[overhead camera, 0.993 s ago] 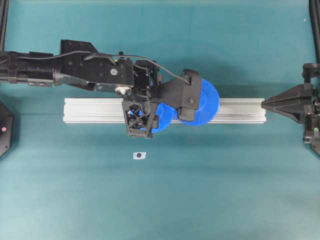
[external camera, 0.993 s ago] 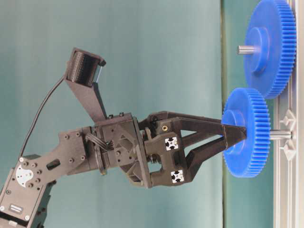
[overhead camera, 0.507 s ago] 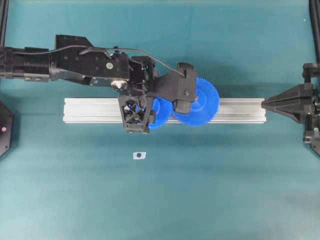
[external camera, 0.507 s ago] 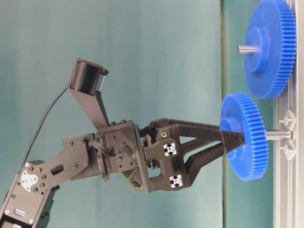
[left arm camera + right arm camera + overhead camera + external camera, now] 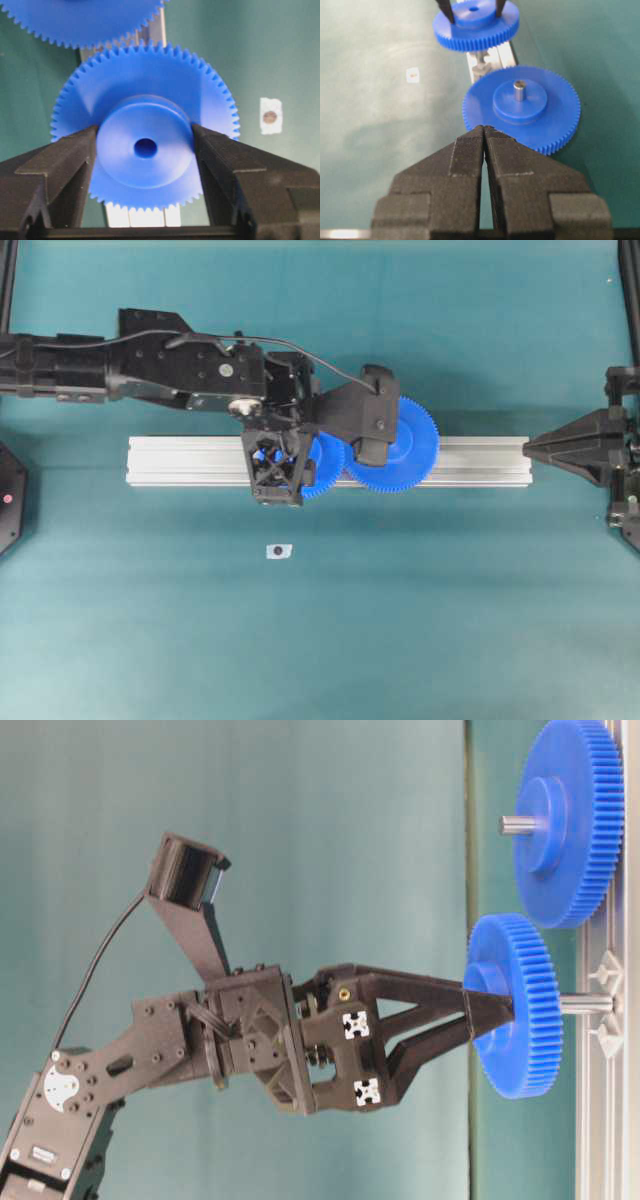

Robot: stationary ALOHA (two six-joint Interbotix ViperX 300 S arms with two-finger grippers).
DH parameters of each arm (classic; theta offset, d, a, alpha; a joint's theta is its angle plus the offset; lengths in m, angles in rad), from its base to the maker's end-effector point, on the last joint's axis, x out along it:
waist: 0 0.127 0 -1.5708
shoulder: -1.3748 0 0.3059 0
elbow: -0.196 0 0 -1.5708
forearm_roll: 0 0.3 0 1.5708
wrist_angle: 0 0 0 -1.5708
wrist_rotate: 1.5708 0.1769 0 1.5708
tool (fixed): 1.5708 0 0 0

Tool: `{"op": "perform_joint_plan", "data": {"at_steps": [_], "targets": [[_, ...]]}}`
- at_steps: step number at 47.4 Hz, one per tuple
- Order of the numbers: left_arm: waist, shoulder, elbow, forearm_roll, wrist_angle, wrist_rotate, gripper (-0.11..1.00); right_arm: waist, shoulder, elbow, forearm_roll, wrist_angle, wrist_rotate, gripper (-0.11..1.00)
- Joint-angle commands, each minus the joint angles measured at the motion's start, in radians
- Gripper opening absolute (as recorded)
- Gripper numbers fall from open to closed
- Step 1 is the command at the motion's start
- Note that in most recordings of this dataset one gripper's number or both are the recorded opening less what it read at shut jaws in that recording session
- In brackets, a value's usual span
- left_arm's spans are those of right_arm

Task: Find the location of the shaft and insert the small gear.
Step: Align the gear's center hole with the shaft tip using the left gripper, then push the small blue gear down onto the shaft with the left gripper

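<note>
- You see two blue gears and one shaft (image 5: 588,1004).
- Your left gripper (image 5: 145,145) clamps the small gear (image 5: 145,125) by its raised hub, above the shaft on the aluminium rail (image 5: 180,460).
- The larger gear (image 5: 522,107) sits just beside; the right gripper (image 5: 484,131) is closed, empty.

Two blue plastic toothed gears: one smaller gear with a raised round hub and dark centre hole (image 5: 145,147), one wider gear with a grey metal pin at its centre (image 5: 521,107); one silvery metal shaft (image 5: 585,1004) standing out from the rail; one long ribbed aluminium rail (image 5: 180,460); one small white paper tag with a dark dot (image 5: 277,551); two black robot arms, each with one black two-fingered gripper, the left gripper (image 5: 490,1010) and the right gripper (image 5: 484,131); one teal table surface (image 5: 400,620)
</note>
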Motion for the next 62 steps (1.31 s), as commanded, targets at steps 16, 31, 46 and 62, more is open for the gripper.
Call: {"op": "perform_joint_plan", "data": {"at_steps": [16,31,46,62], "targets": [[0.006,0.009,-0.011,0.005,0.011,0.026,0.63,-0.003,0.003,-0.012,0.000,-0.005,0.009,0.05],[0.006,0.003,0.038,0.002,0.009,0.020,0.63,-0.003,0.003,-0.012,0.000,-0.005,0.009,0.05],[0.008,0.038,0.002,0.005,0.008,0.029,0.63,-0.003,0.003,-0.012,0.000,-0.006,0.009,0.05],[0.008,0.037,-0.002,0.005,0.015,0.029,0.63,-0.003,0.002,-0.011,0.000,-0.008,0.009,0.05]]}}
